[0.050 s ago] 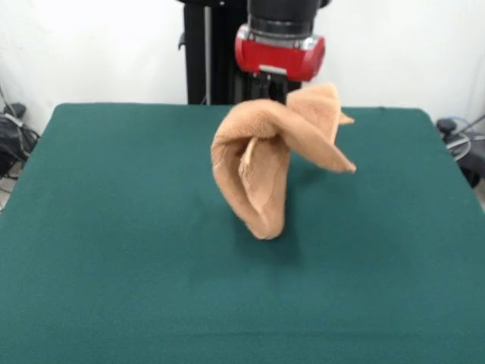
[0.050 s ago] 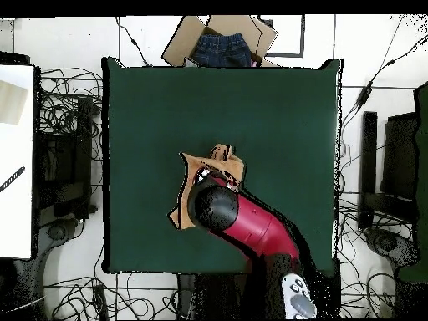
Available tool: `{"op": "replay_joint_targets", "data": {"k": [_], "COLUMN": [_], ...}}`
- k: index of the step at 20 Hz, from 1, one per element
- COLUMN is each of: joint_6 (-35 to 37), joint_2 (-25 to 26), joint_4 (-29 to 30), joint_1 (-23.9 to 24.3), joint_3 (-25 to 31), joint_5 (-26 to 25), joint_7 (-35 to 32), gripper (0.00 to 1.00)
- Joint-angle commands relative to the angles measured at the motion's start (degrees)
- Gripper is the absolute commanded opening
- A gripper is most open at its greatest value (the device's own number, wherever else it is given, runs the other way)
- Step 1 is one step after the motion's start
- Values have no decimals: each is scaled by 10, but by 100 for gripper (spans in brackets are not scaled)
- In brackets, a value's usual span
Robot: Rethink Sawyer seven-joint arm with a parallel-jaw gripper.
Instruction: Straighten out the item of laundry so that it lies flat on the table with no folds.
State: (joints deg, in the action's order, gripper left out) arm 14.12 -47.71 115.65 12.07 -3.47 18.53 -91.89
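The item of laundry (image 1: 261, 163), a light orange-tan terry towel, hangs bunched and folded from my gripper (image 1: 274, 97) above the middle of the table (image 1: 114, 227). The gripper is shut on the towel's top, and the cloth hides its fingertips. A flap sticks out to the right, and the lower tip hangs close to the green surface; I cannot tell if it touches. In the overhead view the red arm (image 2: 251, 226) covers most of the towel (image 2: 221, 159), leaving only its edges showing around the wrist.
A cardboard box holding blue jeans (image 2: 221, 46) lies just beyond one table edge in the overhead view. A white surface (image 2: 17, 159) stands off to the left. Cables cover the floor around the table.
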Motion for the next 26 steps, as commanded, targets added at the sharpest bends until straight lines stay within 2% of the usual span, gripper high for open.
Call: {"op": "replay_joint_targets", "data": {"k": [1,9,11,15,16,26], "joint_6": [25,-7,-10,30,27,12], "joint_2": [-21,-8,-9,-10,-11,-17], "joint_4": [51,66,63,41,41,56], "joint_1": [17,44,35,-4,-9,6], "joint_3": [54,88,78,30,25,42], "joint_5": [-18,-20,-22,-26,-26,-19], "joint_7": [-69,-69,-78,-88,-88,-87], "gripper": [0,0,0,0,100,100]}}
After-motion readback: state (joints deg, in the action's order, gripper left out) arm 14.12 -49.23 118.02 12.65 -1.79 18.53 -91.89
